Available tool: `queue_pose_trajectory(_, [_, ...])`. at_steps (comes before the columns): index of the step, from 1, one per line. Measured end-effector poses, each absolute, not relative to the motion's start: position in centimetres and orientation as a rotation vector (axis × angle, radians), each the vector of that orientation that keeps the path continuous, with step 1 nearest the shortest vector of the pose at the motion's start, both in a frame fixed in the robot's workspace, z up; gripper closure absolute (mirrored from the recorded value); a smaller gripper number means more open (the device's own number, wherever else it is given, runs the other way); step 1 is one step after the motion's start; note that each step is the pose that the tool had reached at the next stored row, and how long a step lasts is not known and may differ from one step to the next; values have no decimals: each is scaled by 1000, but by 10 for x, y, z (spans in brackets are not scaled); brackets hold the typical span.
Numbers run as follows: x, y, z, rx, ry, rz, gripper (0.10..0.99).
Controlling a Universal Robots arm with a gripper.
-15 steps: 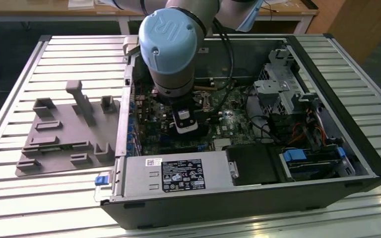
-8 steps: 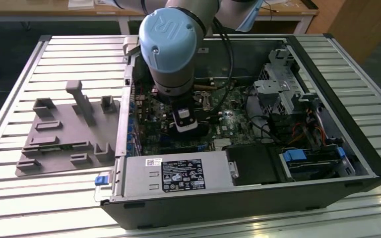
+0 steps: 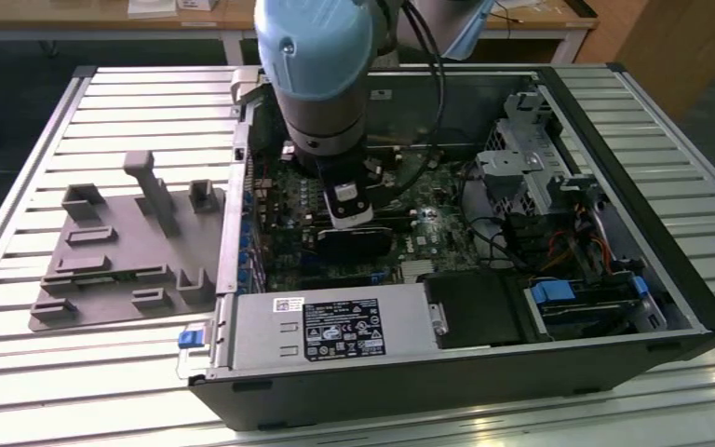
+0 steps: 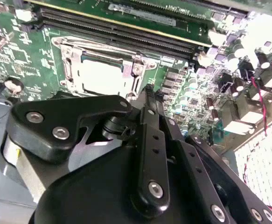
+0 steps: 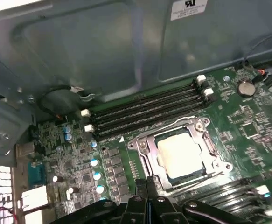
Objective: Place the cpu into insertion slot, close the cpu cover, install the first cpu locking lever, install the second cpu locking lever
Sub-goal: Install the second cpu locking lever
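In the exterior view we see the arm reaching down from the upper middle of the frame into an open computer case (image 3: 655,307) that lies on a slatted metal table (image 3: 34,372), with the gripper (image 3: 349,219) low over the green motherboard (image 3: 283,200) near the centre of the picture. A grey plastic fixture tray (image 3: 122,265) sits on the table at the exterior view's left, just beside the case, and the silver power supply (image 3: 320,326) fills the near edge of the case in the lower middle. In both wrist views we find the cpu (image 5: 180,156) (image 4: 101,77) lying flat in the insertion slot (image 5: 160,171) (image 4: 84,61), its pale metal top showing through the window of the cpu cover (image 5: 142,147) (image 4: 129,70), which lies down over it as a silvery frame. The long black memory slots (image 5: 145,114) (image 4: 117,35) run just beside the socket. In the first wrist view the black fingertips (image 5: 147,184) stand pressed together with no gap between them, holding nothing, right at the socket's edge in the lower middle of the frame. In the second wrist view the black linkage of the gripper (image 4: 147,93) ends just beside the socket's corner. We cannot tell whether either locking lever is latched.
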State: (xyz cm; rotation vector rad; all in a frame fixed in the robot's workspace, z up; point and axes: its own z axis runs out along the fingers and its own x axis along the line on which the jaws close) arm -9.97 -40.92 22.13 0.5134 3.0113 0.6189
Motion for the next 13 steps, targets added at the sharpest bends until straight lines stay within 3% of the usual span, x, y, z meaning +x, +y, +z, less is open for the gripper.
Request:
queue_pose_trajectory(5, [-96,-409,227,522,3016,528,980])
queue_pose_trajectory(13, [-77,-409,227,532,3019,500,980])
